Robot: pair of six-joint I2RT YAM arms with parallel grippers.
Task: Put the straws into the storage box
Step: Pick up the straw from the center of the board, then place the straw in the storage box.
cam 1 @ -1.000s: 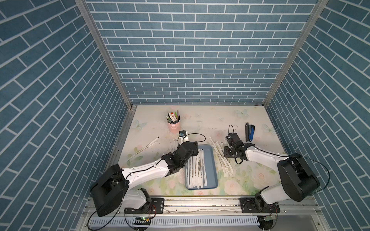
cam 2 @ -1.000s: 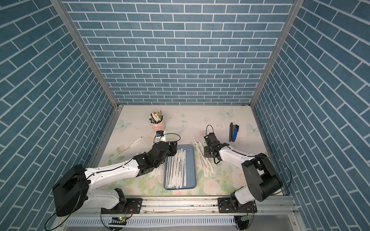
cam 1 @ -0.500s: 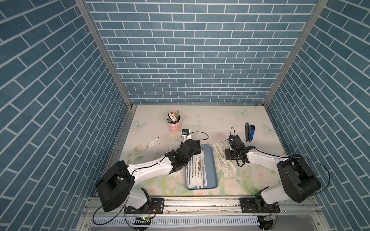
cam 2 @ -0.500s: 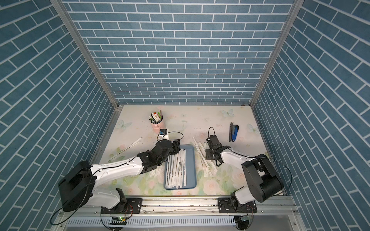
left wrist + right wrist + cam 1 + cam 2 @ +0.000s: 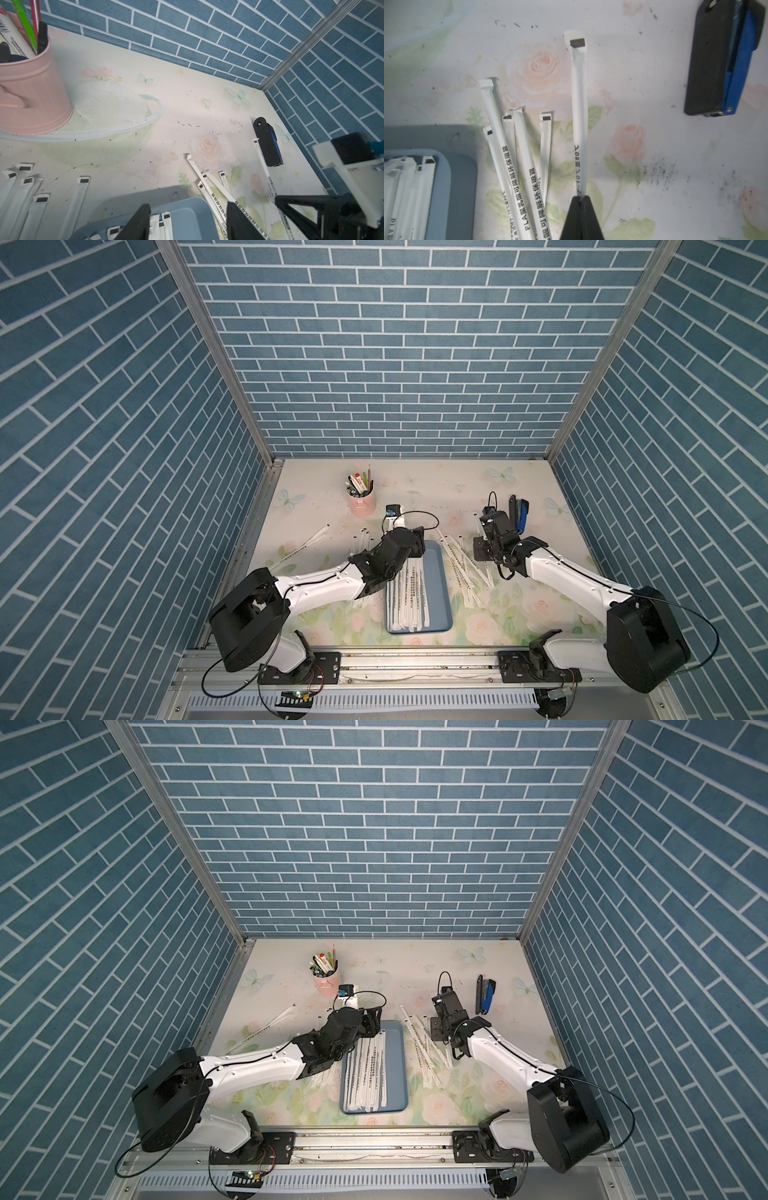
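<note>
Loose straws (image 5: 504,149) between storage box (image 5: 463,187) rim and stapler (image 5: 716,62)

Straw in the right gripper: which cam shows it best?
Right wrist view: the straw is close and large, print and black end mark sharp, pinched in the shut right gripper. The left wrist view shows the straw thin, beside the stapler. In a top view the straw is only a sliver by the right arm.

Pink pen cup (image 5: 360,502), blue-black stapler (image 5: 519,515)
</note>
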